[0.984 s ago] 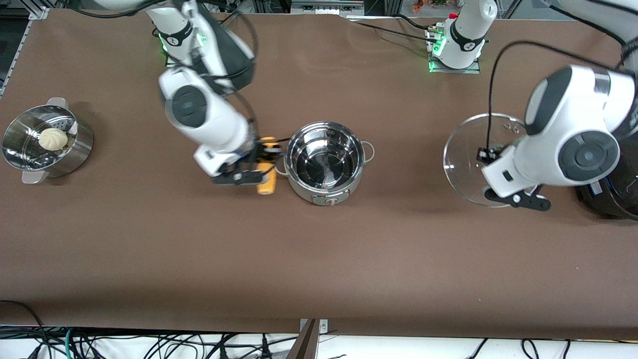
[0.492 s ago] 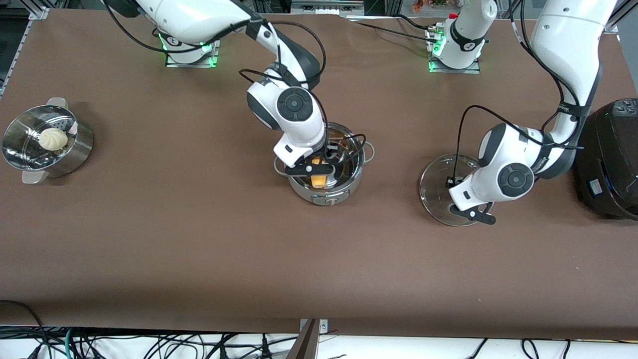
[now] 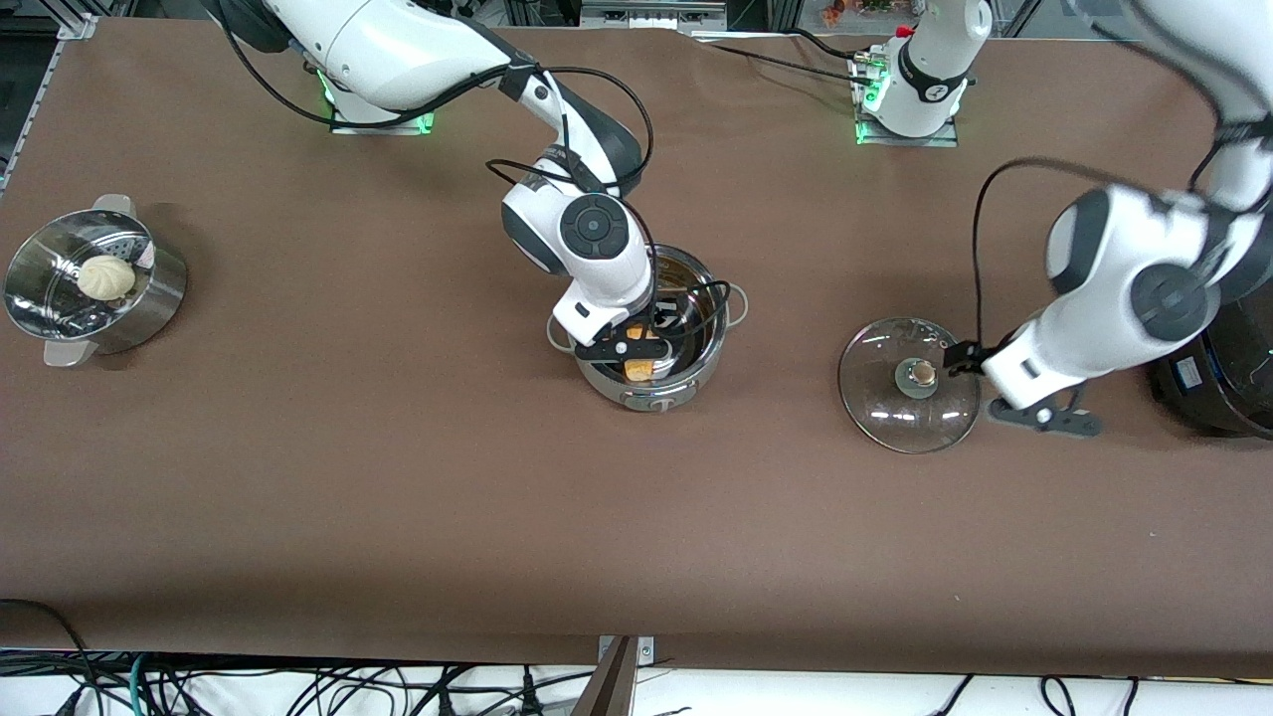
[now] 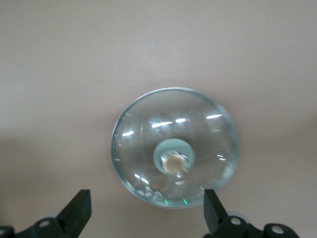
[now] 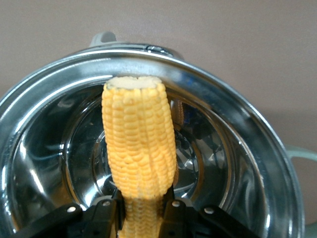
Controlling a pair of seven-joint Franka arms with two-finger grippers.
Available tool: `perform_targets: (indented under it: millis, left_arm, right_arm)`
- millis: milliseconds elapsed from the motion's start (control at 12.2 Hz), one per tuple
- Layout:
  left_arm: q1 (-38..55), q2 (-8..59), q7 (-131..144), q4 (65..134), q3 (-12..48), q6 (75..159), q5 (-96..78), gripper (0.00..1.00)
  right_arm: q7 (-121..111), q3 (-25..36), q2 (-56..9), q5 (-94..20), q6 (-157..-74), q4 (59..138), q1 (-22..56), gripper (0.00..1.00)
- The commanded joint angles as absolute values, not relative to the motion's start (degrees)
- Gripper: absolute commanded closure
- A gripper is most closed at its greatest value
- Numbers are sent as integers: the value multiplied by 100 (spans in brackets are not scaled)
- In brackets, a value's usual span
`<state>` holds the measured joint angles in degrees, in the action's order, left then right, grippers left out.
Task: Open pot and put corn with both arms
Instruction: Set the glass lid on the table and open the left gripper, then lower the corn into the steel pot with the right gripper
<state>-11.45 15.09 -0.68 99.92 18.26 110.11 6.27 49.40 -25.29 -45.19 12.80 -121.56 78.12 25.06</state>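
The left gripper [image 4: 143, 218] has let go of the round glass lid with its tan knob [image 3: 910, 383], now flat on the brown counter [image 3: 398, 477]; it hovers wide over it. The right gripper [image 5: 143, 210] still clamps the yellow-orange corn cob [image 5: 138, 144], lowered inside the shiny round steel pot [image 3: 696, 298]. Only release remains, I judge. The steel steamer with a white bun [image 3: 94, 283] sits well apart, nothing obstructing.
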Motion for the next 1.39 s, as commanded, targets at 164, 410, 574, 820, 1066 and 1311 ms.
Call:
perform_targets:
  millis: [164,410,574,820,1066,1311]
  left_arm:
    - [-1169,870,69,8721,1889,9495,404,0]
    - [-1204,721,395,8701,1854,9159,352,0]
    - [-1213,598,396,8719,1863,9123,325,0]
    - [-1309,554,387,8754,1863,9114,177,0]
    - [-1327,554,325,8745,1863,9106,132,0]
    - [-1327,562,325,8736,1863,9097,132,0]
  right_arm:
    - [5132,-2399,-4676,1433,-12138,7585,2707,100]
    - [5317,-2434,-4526,1406,-11814,7576,2733,100]
    - [5317,-2435,-4465,1415,-11733,7585,2733,100]
    - [5352,-2400,-4570,1459,-11794,7594,2839,100]
    - [5370,-2391,-4614,1538,-11804,7629,2856,100]
    - [5379,-2391,-4614,1538,-11786,7655,2927,99]
